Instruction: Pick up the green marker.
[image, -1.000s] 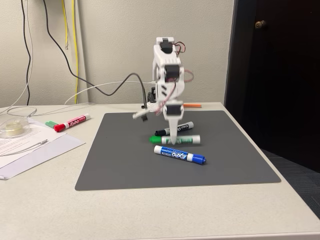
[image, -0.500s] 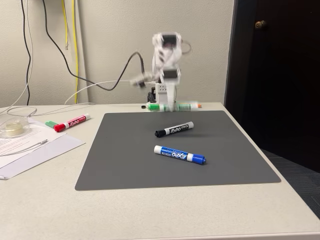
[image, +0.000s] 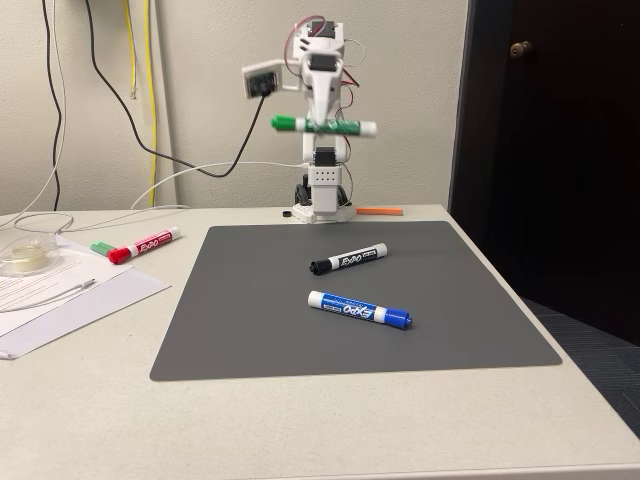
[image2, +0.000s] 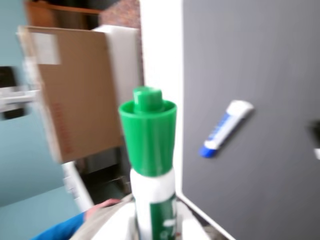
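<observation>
The green marker (image: 325, 125) hangs level in the air, high above the back edge of the grey mat (image: 250, 330), with my gripper (image: 320, 122) shut on its middle. Its green cap points left in the fixed view. In the wrist view the green marker (image2: 149, 165) rises from the bottom edge, green end up, its barrel clamped between my white fingers (image2: 115, 222). The mat (image2: 260, 60) lies far below it.
A black-capped marker (image: 348, 259) and a blue marker (image: 359, 309) lie on the mat; the blue marker (image2: 225, 127) also shows in the wrist view. A red marker (image: 144, 244), a pale-green stub (image: 101, 247), papers (image: 60, 295) and cables sit at left. A cardboard box (image2: 75, 95) stands beyond the table.
My arm has lifted the green marker off the mat, from beside the black marker up to well above the table's back edge, and folded back toward its base.
</observation>
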